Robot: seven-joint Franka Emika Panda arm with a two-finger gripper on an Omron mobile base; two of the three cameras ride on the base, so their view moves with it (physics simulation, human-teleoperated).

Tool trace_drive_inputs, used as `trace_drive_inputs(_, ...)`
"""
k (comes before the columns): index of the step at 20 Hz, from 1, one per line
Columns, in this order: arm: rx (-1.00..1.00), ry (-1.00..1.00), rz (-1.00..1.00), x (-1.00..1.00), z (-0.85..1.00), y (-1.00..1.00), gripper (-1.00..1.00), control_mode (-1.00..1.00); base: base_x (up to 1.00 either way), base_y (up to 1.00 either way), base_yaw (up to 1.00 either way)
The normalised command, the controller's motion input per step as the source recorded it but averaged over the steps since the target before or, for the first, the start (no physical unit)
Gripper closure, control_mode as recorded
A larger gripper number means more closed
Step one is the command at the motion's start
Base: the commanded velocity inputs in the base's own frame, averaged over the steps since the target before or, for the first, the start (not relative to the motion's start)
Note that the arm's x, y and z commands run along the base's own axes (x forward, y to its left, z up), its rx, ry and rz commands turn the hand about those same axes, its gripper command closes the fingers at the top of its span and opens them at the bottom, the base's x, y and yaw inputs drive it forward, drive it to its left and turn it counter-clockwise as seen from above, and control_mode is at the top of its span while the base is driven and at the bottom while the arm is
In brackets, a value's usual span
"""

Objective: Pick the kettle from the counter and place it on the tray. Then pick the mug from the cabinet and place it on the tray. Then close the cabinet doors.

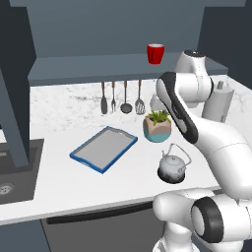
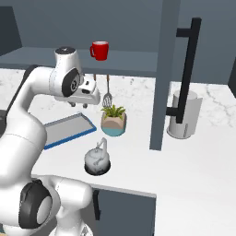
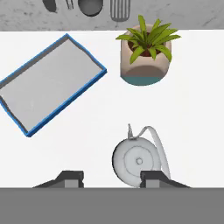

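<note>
The small grey metal kettle [image 1: 173,165] [image 2: 97,160] [image 3: 136,162] stands upright on the white marble counter [image 1: 128,182], near its front edge. Left of it lies the blue-rimmed grey tray [image 1: 103,149] [image 2: 64,130] [image 3: 48,85], with nothing on it. My gripper [image 2: 79,105] [image 3: 111,177] hangs well above the counter, pointing down, open, with nothing held; the kettle lies far below, by the right fingertip [image 3: 153,177]. The red mug [image 1: 155,53] [image 2: 99,50] stands on the shelf of the cabinet [image 1: 113,66]. Both cabinet doors [image 1: 15,98] [image 2: 162,69] stand open.
A teal-and-tan plant pot [image 1: 157,126] [image 2: 114,120] [image 3: 146,52] stands just behind the kettle. Utensils [image 1: 120,98] hang on the back wall. A tall grey cylinder [image 1: 219,101] [image 2: 184,115] is at the right, a dark sink [image 1: 15,172] at the left.
</note>
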Motion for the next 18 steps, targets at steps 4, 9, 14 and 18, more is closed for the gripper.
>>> trace_drive_inputs(4, 0.0, -0.06, 0.0, -0.13, -0.02, -0.04, -1.0, -1.0, 0.0, 0.0, 0.0)
trace_drive_inputs(9, -0.1, -0.01, 0.0, -0.33, -0.37, -0.23, -1.0, -1.0, 0.0, 0.0, 0.0)
trace_drive_inputs(14, -0.02, 0.0, 0.0, -0.26, -0.5, -0.39, -1.0, -1.0, 0.0, 0.0, 0.0)
trace_drive_inputs(18, 0.0, 0.02, 0.0, -0.05, -0.52, -0.46, -1.0, -1.0, 0.0, 0.0, 0.0)
